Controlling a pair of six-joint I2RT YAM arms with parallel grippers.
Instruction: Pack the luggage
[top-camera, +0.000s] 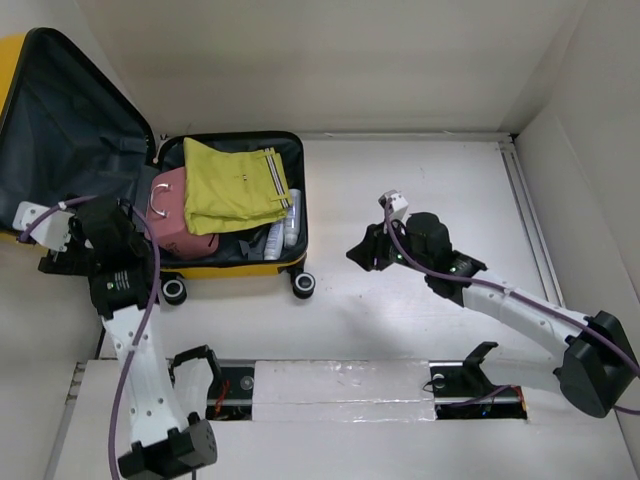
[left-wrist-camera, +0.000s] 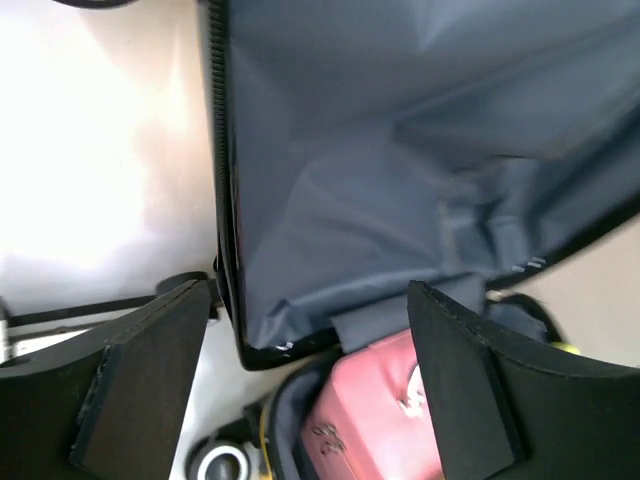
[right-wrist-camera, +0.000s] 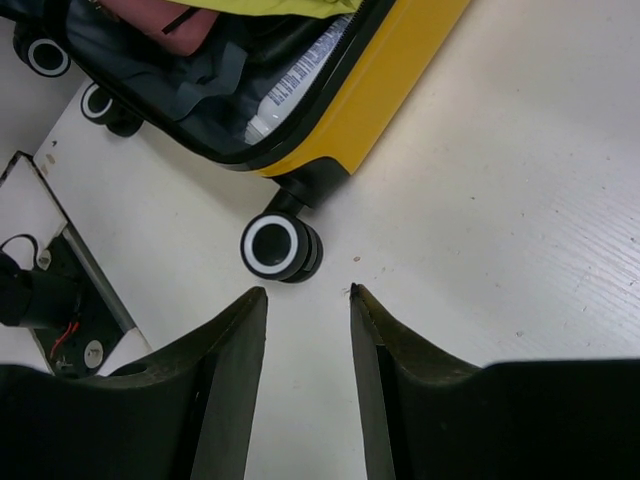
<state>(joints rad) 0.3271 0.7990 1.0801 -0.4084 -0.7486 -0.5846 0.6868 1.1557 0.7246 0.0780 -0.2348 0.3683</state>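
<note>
The yellow luggage (top-camera: 230, 268) lies open at the table's left, its lid (top-camera: 70, 130) raised and showing dark grey lining. The base holds a small pink case (top-camera: 175, 215), a folded yellow-green garment (top-camera: 235, 185) and bottles (top-camera: 285, 225). My left gripper (top-camera: 115, 235) is open and empty, above the near hinge corner. In the left wrist view the left gripper (left-wrist-camera: 308, 300) frames the lid lining (left-wrist-camera: 400, 150) and the pink case (left-wrist-camera: 365, 410). My right gripper (top-camera: 362, 252) is open and empty over the table, right of the luggage. In the right wrist view the right gripper (right-wrist-camera: 308, 292) is just short of a black wheel (right-wrist-camera: 280, 247) under the yellow shell (right-wrist-camera: 390, 70).
Two black spinner wheels (top-camera: 303, 285) stick out at the suitcase's near edge. White walls close in the table at the back and right (top-camera: 560, 120). The arm bases and a slotted plate (top-camera: 340, 385) run along the near edge.
</note>
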